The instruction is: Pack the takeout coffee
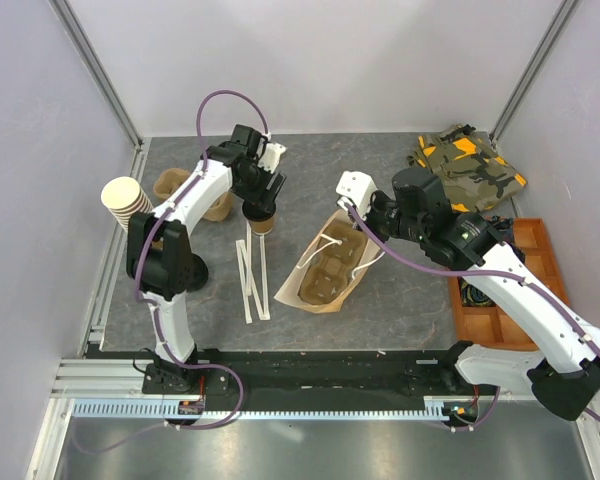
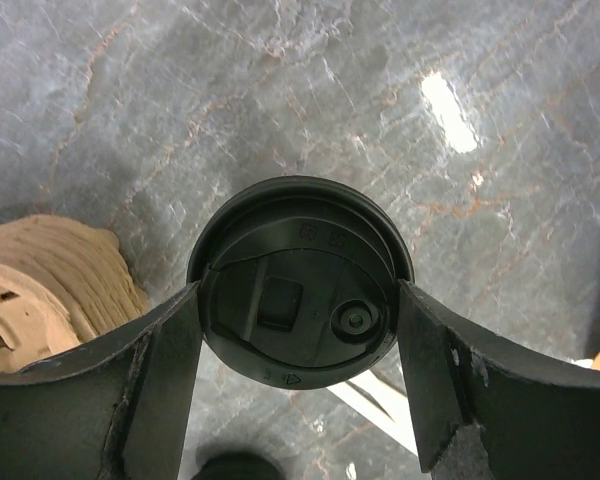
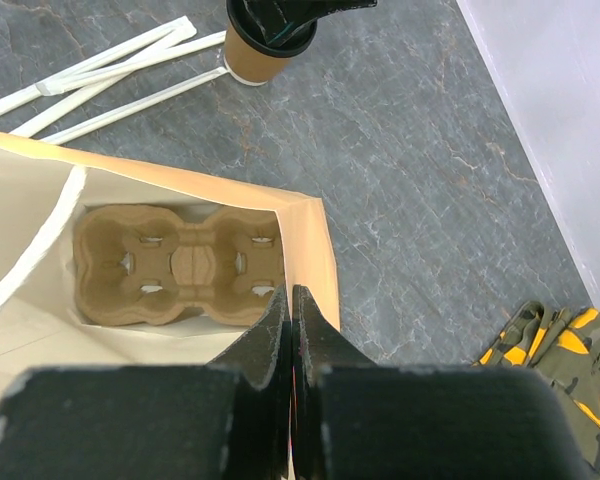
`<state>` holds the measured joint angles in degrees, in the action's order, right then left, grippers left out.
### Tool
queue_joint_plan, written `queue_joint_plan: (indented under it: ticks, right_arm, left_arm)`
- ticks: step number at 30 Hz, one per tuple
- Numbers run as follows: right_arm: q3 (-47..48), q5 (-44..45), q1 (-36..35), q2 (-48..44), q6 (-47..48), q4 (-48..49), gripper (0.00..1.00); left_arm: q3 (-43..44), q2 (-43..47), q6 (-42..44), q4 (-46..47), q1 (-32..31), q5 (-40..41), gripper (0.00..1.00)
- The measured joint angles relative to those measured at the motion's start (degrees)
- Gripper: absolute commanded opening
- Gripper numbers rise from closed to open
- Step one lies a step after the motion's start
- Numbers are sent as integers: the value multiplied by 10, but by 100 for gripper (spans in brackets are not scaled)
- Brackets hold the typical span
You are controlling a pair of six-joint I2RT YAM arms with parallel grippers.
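Note:
The takeout coffee (image 1: 263,224), a small kraft cup with a black lid (image 2: 300,280), stands left of the paper bag. It also shows at the top of the right wrist view (image 3: 260,55). My left gripper (image 1: 257,205) is above it, and its fingers (image 2: 170,350) press on both sides of the lid. The paper bag (image 1: 292,285) lies open on the table with a brown cup carrier (image 3: 175,265) inside. My right gripper (image 3: 291,295) is shut on the bag's upper rim (image 3: 315,235) and holds the mouth open.
White wrapped straws (image 1: 252,275) lie just in front of the cup. A stack of brown cups (image 1: 127,197) and a pulp carrier (image 2: 40,280) sit at the left. A camouflage pouch (image 1: 470,165) and an orange tray (image 1: 510,290) are at the right.

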<state>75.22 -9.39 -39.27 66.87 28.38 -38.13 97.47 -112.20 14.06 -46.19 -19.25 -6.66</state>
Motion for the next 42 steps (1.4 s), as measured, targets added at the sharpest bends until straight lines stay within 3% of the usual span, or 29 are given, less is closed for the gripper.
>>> queue_joint_plan:
  ticks: [19,28,42]
  right_arm:
    - [-4,-72,0,-12,64,7,0]
    - [51,-89,0,42,60,-32,0]
    - [68,-93,0,66,46,-64,0]
  left_arm:
    - [6,118,4,-19,0,-63,39]
    - [84,137,5,-51,0,-90,40]
    - [89,397,67,-58,0,-197,41]
